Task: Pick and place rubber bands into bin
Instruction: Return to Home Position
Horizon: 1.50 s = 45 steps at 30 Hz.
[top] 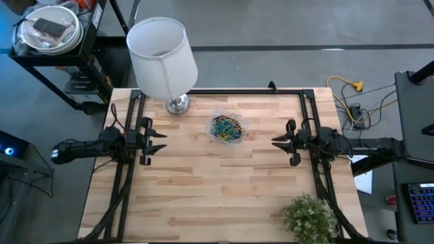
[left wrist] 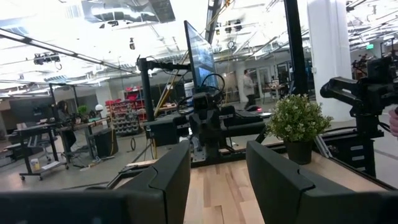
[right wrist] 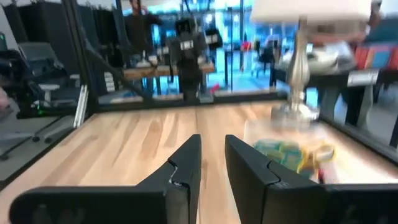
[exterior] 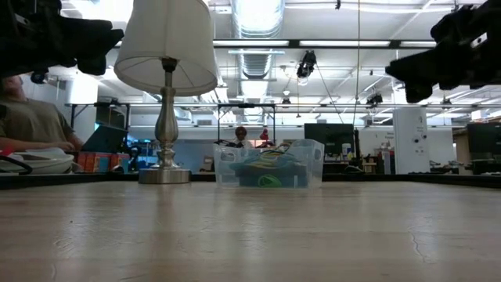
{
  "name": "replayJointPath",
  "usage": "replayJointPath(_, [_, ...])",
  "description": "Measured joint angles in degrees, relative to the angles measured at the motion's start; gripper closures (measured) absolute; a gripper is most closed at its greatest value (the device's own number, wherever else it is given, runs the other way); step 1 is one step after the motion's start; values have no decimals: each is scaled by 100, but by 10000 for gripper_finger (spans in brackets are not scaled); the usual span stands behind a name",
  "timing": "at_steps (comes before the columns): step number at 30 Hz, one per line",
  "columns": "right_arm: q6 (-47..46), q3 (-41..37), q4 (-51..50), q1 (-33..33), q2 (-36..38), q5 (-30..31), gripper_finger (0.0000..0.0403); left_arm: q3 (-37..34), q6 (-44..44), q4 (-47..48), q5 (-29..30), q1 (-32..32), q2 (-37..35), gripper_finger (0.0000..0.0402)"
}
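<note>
High view: seeing left gripper [top: 161,141] above the wooden table [top: 224,186] near its left edge, fingers partly open, nothing between them. Seeing right gripper [top: 275,141] opposite, tips facing the left one, only a narrow gap, nothing held. Finding the clear bin [top: 245,123] between the two grippers, ahead of both sets of tips and offset toward the lamp [top: 163,57]. Rubber bands [top: 226,129] piled inside it, blue, green, yellow and black mixed. Potted plant [top: 310,217] to one side of the right gripper, at the table corner.

Low view: seeing left arm [exterior: 47,35] and right arm [exterior: 454,55] both up high, well clear of the tabletop. Bin [exterior: 313,160] standing on the table below and between them, bands [exterior: 270,171] heaped on its floor, lamp [exterior: 166,78] near it on the left arm's side. Person [exterior: 31,121] seated in the room behind.

Left wrist view: own fingers [left wrist: 165,183] partly open, gap empty. Straight ahead across the table, the right arm [left wrist: 205,124], with the plant [left wrist: 298,121] beside it.

Right wrist view: own fingers [right wrist: 186,171] a narrow slit apart, empty. Bin [right wrist: 258,134] ahead of the tips and off to one side, bands [right wrist: 292,154] visible through its wall, lamp [right wrist: 298,93] just beyond.
</note>
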<state>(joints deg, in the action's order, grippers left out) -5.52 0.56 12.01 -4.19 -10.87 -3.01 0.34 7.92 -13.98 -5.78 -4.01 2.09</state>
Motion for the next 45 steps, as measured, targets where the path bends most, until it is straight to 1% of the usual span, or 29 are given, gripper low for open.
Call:
replayJointPath(2, [-95, 0, -207, 0, -2, -65, 335, 0, 0, 0, 0, 0, -2, 260])
replayJointPath(4, [-94, 0, -266, 8, -2, -329, 335, 0, 0, 0, 0, 0, -32, 260])
replayJointPath(7, [82, -2, -3, 34, 41, -623, 335, 0, 0, -2, 0, 0, -44, 260])
replayJointPath(10, [268, -2, 273, 68, 179, -653, 335, -2, -2, 0, 0, 0, -35, 260])
replayJointPath(13, [341, -2, 304, 66, 479, -659, 335, -4, -2, 0, -2, 0, -36, 260])
replayJointPath(17, [344, 0, -197, 67, 1049, -911, 335, -4, 0, 0, -2, 0, -35, 260])
replayJointPath(18, [320, -4, -332, 67, 1087, -942, 335, -4, -2, 0, -2, 0, -37, 260])
replayJointPath(23, [246, 41, -323, 95, 1049, -1041, 335, -4, 0, 1, -7, 0, -31, 260])
replayJointPath(26, [158, 2, -524, 181, 1082, -966, 335, -4, 0, 0, -7, 0, -31, 260])
replayJointPath(29, [-29, 2, -880, 273, 1081, -393, 335, -4, 2, 2, -7, 0, -26, 260])
replayJointPath(31, [-51, 2, -1103, 291, 1069, -206, 335, -4, 22, 20, -6, 0, -13, 260])
replayJointPath(41, [91, 2, -1076, 319, 1009, -301, 335, -4, 45, 250, 64, 2, -2, 260])
replayJointPath(45, [99, 2, -1075, 319, 1005, -303, 335, -4, -10, 540, 343, 1, 9, 260])
